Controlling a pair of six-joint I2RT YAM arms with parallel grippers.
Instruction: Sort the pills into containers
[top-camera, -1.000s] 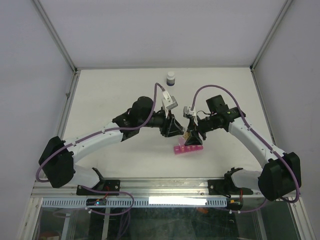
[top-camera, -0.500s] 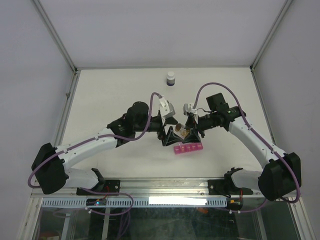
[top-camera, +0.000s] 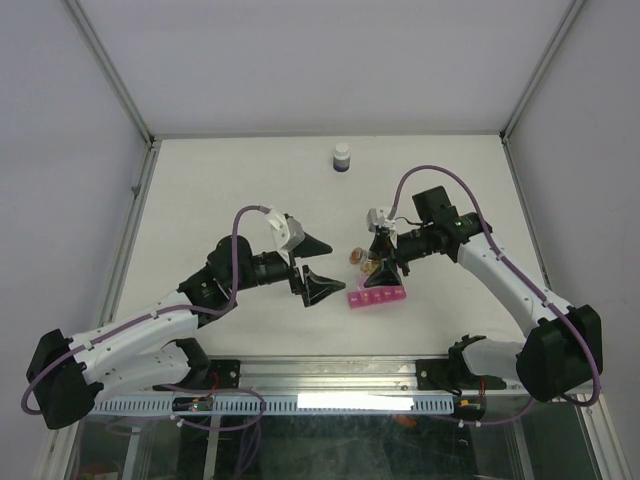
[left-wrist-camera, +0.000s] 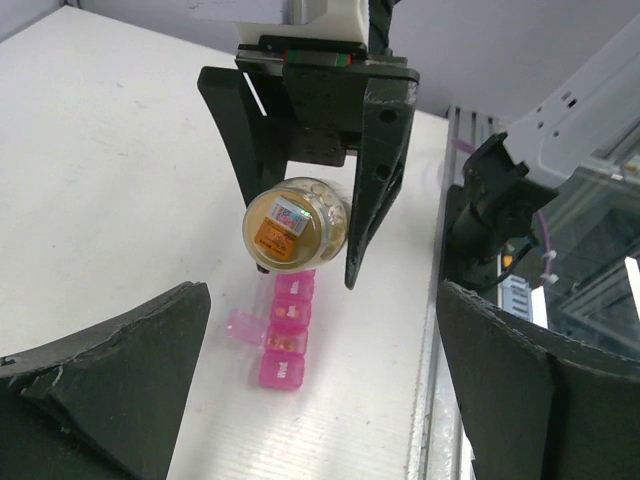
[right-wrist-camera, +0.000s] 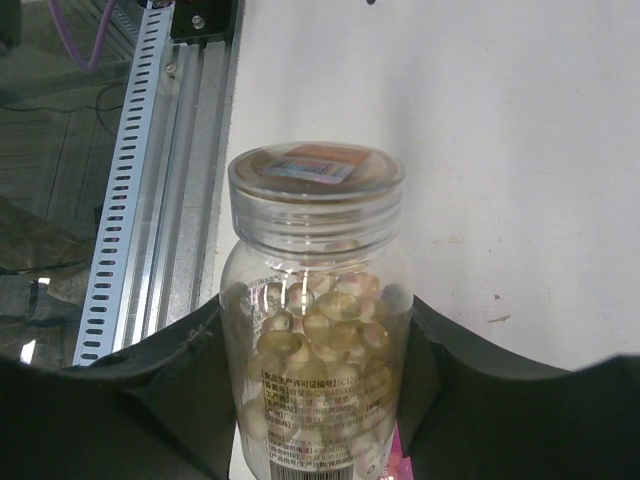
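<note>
The right gripper (top-camera: 375, 265) is seen from above clamped on the small clear pill bottle (top-camera: 362, 260), just above the pink organiser (top-camera: 376, 297); the left gripper (top-camera: 318, 265) is spread wide and empty, well apart to the left. From the left wrist, what is lost overhead is shown: the bottle (left-wrist-camera: 296, 224) is held on its side above one end of the row, and one compartment lid (left-wrist-camera: 243, 327) stands open. From the right wrist, the pills (right-wrist-camera: 315, 345) are resolved as glossy capsules under a clear bottle cap (right-wrist-camera: 315, 175) not yet removed. The smooth, rigid, light bottle is judged slippery and best gripped across the body below the cap.
</note>
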